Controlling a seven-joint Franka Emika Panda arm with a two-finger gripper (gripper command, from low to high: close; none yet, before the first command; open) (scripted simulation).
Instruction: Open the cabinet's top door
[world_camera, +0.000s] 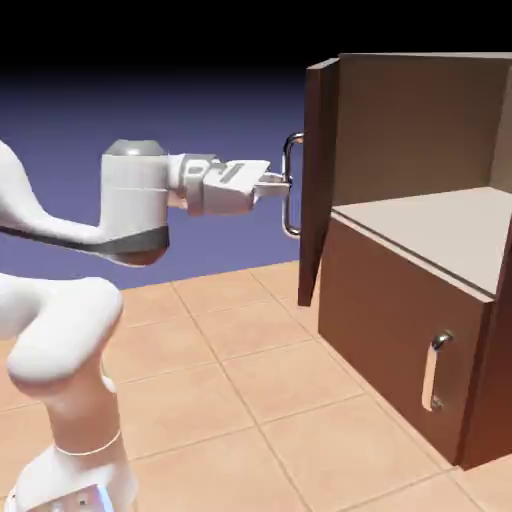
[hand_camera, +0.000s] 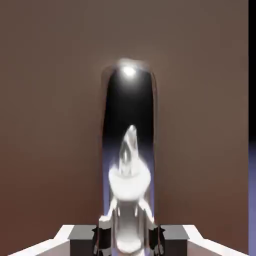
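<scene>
End effector clamped on handle; top door swung wide, edge-on at cabinet front. Risk: fingers slipping off the smooth bar if the pull turns oblique.

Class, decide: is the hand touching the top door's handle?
Touching. In the exterior view the hand is shut on the handle; the hand view shows the handle between its fingers.
</scene>
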